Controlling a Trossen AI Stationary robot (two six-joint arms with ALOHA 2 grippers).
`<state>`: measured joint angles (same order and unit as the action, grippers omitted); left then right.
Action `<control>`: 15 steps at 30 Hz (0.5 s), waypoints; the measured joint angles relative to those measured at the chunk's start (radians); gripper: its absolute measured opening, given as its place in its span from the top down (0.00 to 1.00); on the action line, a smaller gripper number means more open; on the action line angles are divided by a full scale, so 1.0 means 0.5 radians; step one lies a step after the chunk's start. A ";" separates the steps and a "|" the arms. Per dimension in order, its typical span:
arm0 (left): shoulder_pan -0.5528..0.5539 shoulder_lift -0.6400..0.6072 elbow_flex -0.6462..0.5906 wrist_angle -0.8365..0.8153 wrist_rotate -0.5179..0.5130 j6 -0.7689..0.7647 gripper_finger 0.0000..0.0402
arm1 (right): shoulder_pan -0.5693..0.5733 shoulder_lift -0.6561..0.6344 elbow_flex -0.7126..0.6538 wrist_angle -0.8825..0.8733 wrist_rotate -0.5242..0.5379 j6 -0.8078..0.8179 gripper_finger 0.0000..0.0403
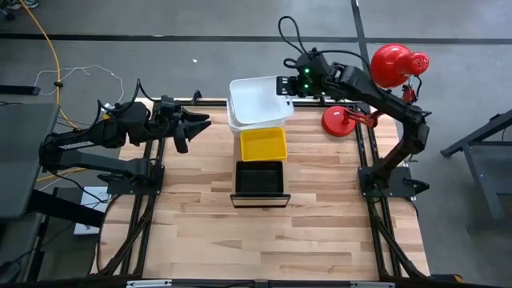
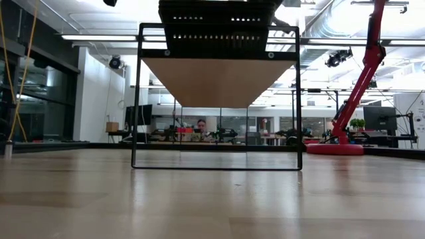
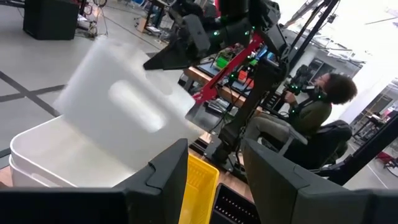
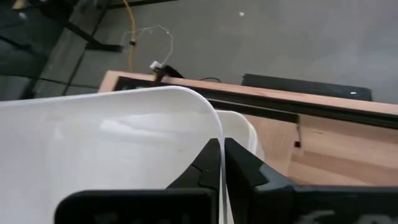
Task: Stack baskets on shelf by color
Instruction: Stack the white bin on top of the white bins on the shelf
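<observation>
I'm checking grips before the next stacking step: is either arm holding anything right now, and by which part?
The right gripper is shut on the rim of a white basket, holding it tilted above another white basket. The left gripper holds nothing.

White basket (image 1: pixel 254 99), yellow basket (image 1: pixel 263 144), black basket (image 1: pixel 259 178).

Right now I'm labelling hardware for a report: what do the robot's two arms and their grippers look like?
Both arms are black, jointed links on dark bases. The left gripper has two dark, angular wedge-shaped fingers. The right gripper matches it, with small green lights glowing at its wrist and a black cable looping above it.
</observation>
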<state>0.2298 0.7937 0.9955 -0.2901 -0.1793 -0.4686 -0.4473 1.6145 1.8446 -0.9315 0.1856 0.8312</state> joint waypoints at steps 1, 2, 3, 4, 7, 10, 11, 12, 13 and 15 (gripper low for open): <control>0.000 0.000 0.000 0.002 0.000 0.000 0.64 | 0.000 0.015 0.000 0.013 0.010 -0.001 1.00; 0.000 0.002 0.000 0.004 0.000 0.000 0.64 | -0.001 0.026 0.000 0.018 0.007 0.001 1.00; 0.000 0.004 0.000 0.005 0.000 0.000 0.64 | -0.003 0.040 0.000 0.018 0.009 0.002 1.00; 0.000 0.005 0.000 0.005 0.000 0.000 0.64 | -0.005 0.049 0.000 0.027 0.010 0.000 1.00; 0.000 0.005 0.000 0.005 0.000 0.000 0.64 | -0.005 0.071 0.000 0.021 -0.006 -0.003 1.00; -0.006 0.006 0.000 0.005 0.000 -0.003 0.64 | -0.005 0.074 0.000 -0.028 -0.010 -0.002 1.00; -0.006 0.005 0.000 0.005 0.000 -0.005 0.64 | -0.005 0.073 0.000 -0.029 -0.010 -0.002 1.00; -0.006 0.005 0.000 0.005 0.000 -0.005 0.64 | -0.005 0.073 0.000 -0.036 -0.013 -0.002 1.00; -0.007 0.005 0.000 0.005 0.001 -0.006 0.64 | -0.005 0.073 0.000 -0.051 -0.023 -0.002 1.00; -0.006 0.005 0.000 0.005 0.001 -0.007 0.64 | -0.005 0.070 0.000 -0.087 -0.068 -0.002 1.00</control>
<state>0.2268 0.7963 0.9955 -0.2878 -0.1787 -0.4721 -0.4500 1.6495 1.8446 -0.9752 0.1518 0.8304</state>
